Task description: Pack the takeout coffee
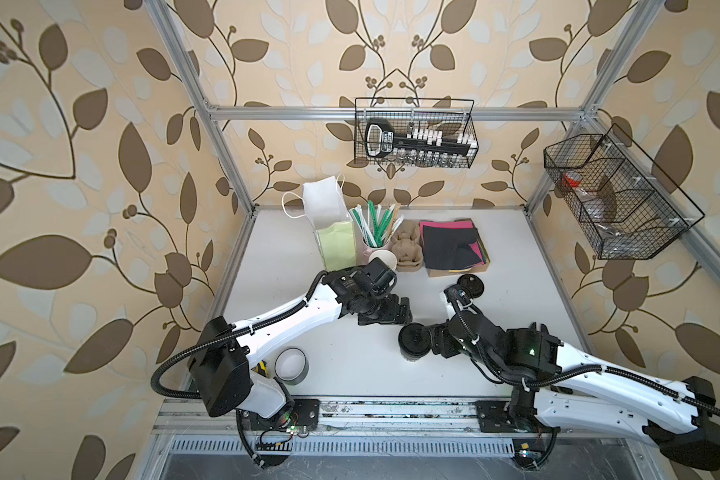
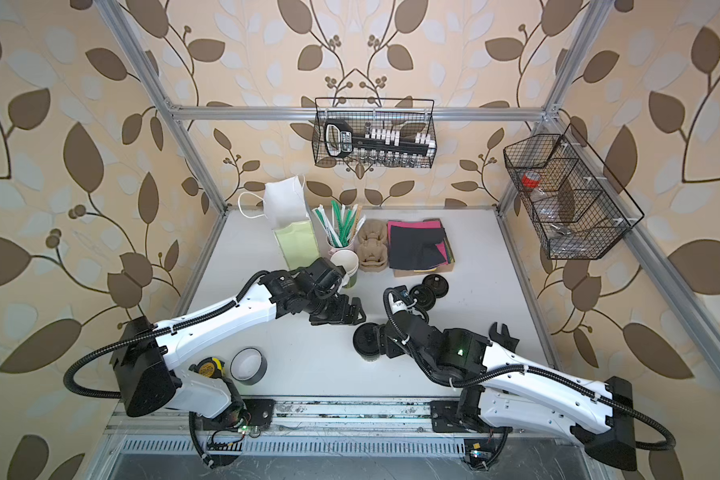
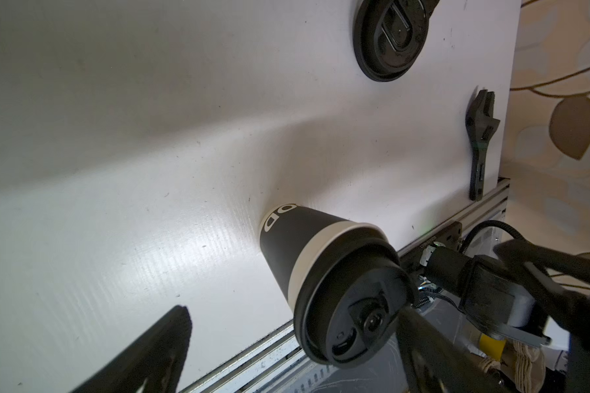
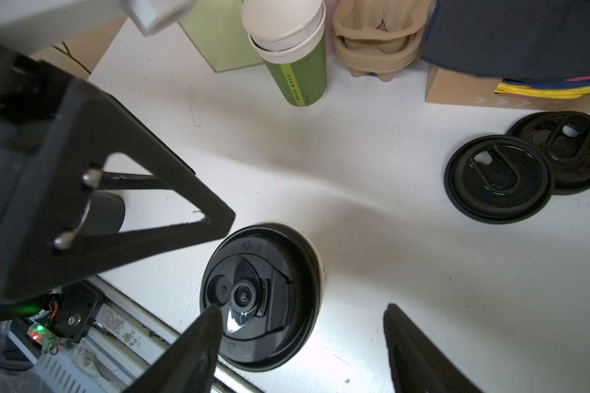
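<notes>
While left pincer [image 3: 292, 308] and right pincer [image 4: 302, 309] gape empty, one right finger [image 4: 198, 340] overlaps takeout coffee [image 4: 263, 272].

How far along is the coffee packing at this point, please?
Done: the takeout coffee stands lidded on the table. In hand: the right gripper is open beside it, gripping nothing. To do: grip it and set it in the paper bag at the back.

Takeout coffee: one small dark paper cup [image 3: 292, 243] with a pale band under the rim and white lettering on its wall. A round black plastic sip lid [image 4: 259, 296] is seated on top. It stands upright at the front-centre of the white tabletop [image 1: 350, 374].
</notes>
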